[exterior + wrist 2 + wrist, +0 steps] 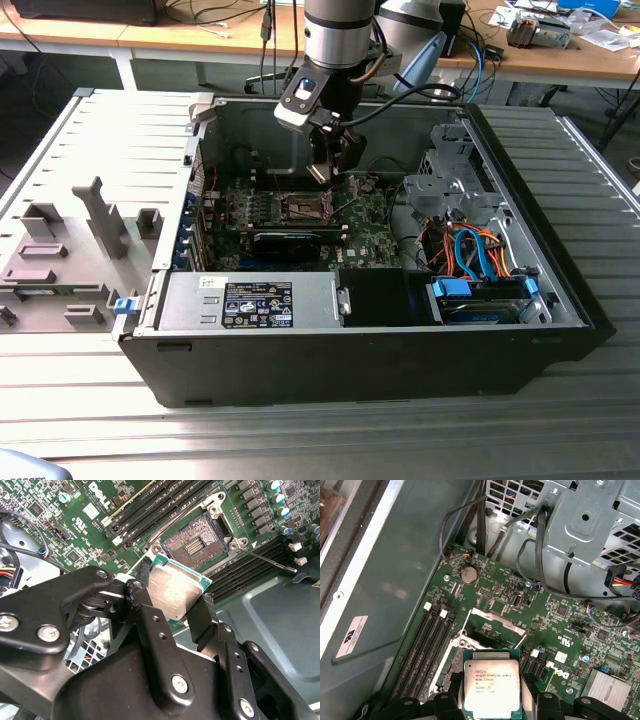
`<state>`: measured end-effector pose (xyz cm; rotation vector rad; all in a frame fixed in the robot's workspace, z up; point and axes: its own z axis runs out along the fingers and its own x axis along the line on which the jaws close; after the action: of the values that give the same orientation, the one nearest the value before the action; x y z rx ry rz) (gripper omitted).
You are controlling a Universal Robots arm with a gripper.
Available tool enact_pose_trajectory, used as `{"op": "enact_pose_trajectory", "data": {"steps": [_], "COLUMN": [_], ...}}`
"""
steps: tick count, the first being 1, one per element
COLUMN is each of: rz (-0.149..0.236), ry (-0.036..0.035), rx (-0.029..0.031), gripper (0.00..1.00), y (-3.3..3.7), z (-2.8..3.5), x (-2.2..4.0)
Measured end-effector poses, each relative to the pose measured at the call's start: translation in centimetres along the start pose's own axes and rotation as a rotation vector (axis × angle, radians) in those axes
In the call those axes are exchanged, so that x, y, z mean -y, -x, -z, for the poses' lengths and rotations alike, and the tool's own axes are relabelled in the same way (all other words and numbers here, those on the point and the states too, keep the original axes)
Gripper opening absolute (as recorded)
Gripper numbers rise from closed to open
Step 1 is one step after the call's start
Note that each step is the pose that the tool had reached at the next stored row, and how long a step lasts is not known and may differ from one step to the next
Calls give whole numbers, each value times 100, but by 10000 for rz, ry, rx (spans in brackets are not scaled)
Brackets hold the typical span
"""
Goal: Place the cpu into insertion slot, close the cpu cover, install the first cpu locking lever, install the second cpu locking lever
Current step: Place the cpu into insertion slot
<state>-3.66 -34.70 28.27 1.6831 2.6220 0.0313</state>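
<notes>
My gripper (172, 597) is shut on the cpu (175, 592), a flat square chip with a silver top and a green edge, pinched by two opposite sides. In the first wrist view the cpu (491, 687) hangs level between the black fingers (447, 702). The insertion slot (195, 540) lies open on the green board just beyond the chip, its dark pin field bare. The cpu cover (495, 618) stands tilted up from the socket. A thin locking lever (265, 560) juts out beside the slot. In the exterior view my gripper (330, 168) hovers just above the insertion slot (303, 207).
Memory slots (150, 505) flank the socket. A long black card (290, 240) lies in front of it. A silver power supply (250, 300) sits at the case front, and a drive cage (455, 185) with orange and blue cables stands on the exterior view's right. Case walls (205, 170) enclose the board.
</notes>
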Motion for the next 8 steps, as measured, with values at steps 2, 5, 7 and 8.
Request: {"op": "enact_pose_trajectory", "data": {"steps": [2, 5, 7, 8], "rz": [-45, -142, -196, -213], "ry": [-1, -2, -3, -3], "rx": [1, 4, 7, 8], "gripper": [55, 55, 55, 55], "y": [0, 0, 0, 0], "z": [0, -1, -1, -1], "x": [0, 0, 0, 0]}}
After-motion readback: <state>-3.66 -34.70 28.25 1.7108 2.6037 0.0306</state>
